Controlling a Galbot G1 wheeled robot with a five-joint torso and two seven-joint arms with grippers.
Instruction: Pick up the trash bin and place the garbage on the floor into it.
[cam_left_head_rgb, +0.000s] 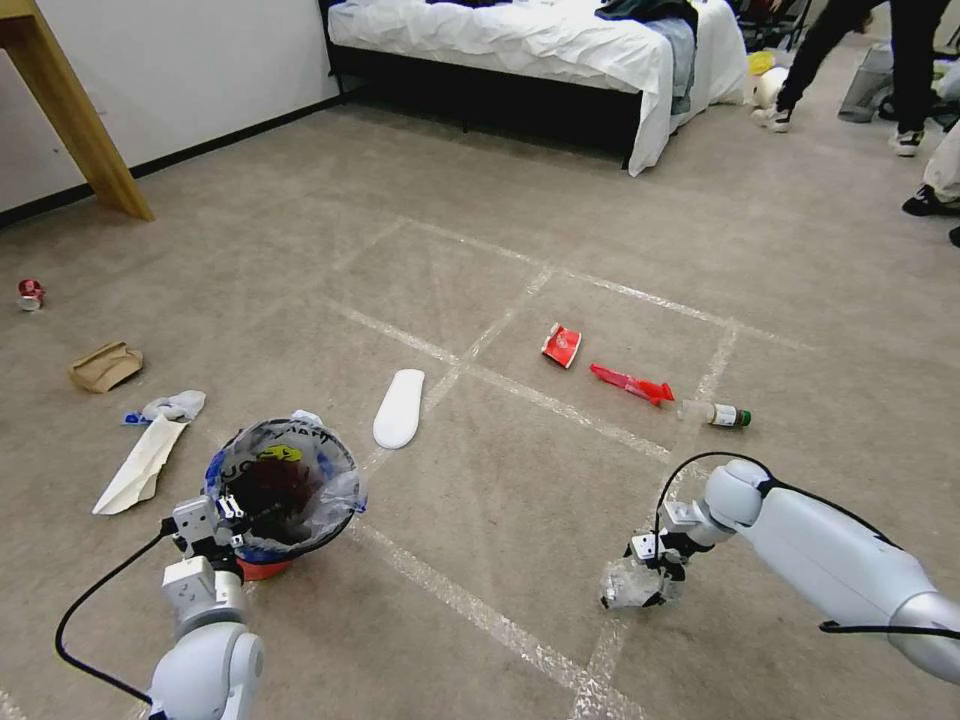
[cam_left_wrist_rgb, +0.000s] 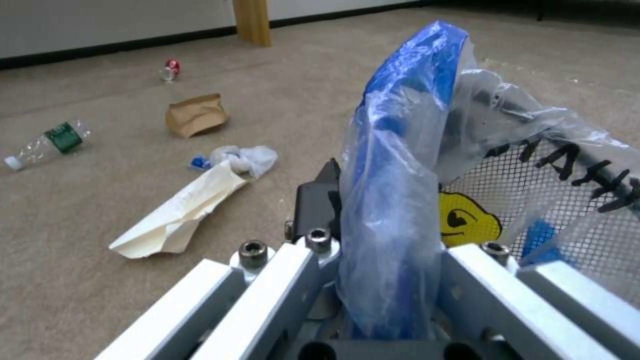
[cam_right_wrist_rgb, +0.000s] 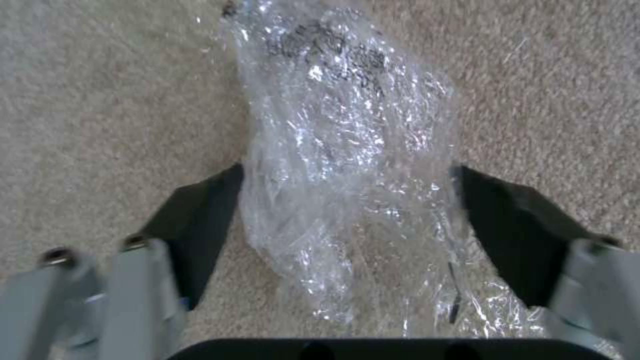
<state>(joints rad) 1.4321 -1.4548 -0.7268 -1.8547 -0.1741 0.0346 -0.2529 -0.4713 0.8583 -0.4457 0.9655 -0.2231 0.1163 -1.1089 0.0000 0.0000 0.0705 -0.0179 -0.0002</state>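
The trash bin (cam_left_head_rgb: 283, 487), a red bucket lined with a printed clear bag, stands on the carpet at the near left. My left gripper (cam_left_head_rgb: 226, 513) is shut on its rim, and the blue-edged bag (cam_left_wrist_rgb: 400, 190) is pinched between the fingers. At the near right, my right gripper (cam_left_head_rgb: 652, 578) is low over the floor and open, one finger on each side of a crumpled clear plastic piece (cam_right_wrist_rgb: 340, 165). Other garbage lies around: a white foam piece (cam_left_head_rgb: 399, 408), red wrappers (cam_left_head_rgb: 562, 345), a bottle (cam_left_head_rgb: 716, 413), crumpled paper (cam_left_head_rgb: 140, 466), tissue (cam_left_head_rgb: 176, 404), a brown carton (cam_left_head_rgb: 104, 366) and a red can (cam_left_head_rgb: 30, 293).
A bed (cam_left_head_rgb: 560, 50) stands at the back, and a wooden table leg (cam_left_head_rgb: 85, 130) at the far left by the wall. People's legs (cam_left_head_rgb: 870, 60) are at the far right. Tape lines cross the carpet. A second bottle (cam_left_wrist_rgb: 50, 142) lies left of the bin.
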